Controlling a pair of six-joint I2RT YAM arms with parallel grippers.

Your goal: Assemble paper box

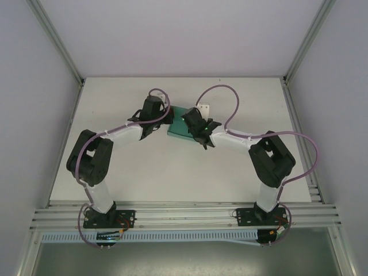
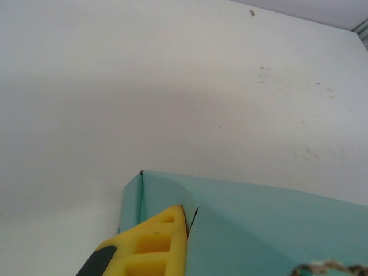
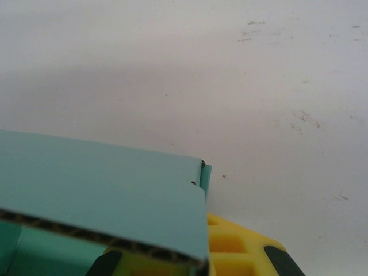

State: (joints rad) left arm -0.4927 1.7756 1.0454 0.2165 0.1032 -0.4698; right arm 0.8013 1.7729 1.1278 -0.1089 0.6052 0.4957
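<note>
Paper box (image 1: pixel 178 135): teal, already folded into a low box. It lies on the white counter (image 1: pixel 172 172), mid-width and toward the far side, between my two claws.
Left claw (image 1: pixel 163 119): closed, at the box's left end. In the left wrist view my yellow left finger (image 2: pixel 152 244) lies against a corner of the box, beside a loose panel edge. I cannot tell whether any paper is pinched.
Right claw (image 1: pixel 192 123): closed, at the box's right end. In the right wrist view a teal flap (image 3: pixel 103 192), its raw edge toward the camera, lies over my yellow right finger (image 3: pixel 241 250).
Step in hand: I judge that I am squaring the ends and closing the last panels.
Doing it well: press from both ends evenly, keep my fingertips low along the fold line, and push slowly so the board creases at the score. Guide any tab into its slot before easing off.
Risk: a one-sided push would likely slide the box or buckle a wall.
</note>
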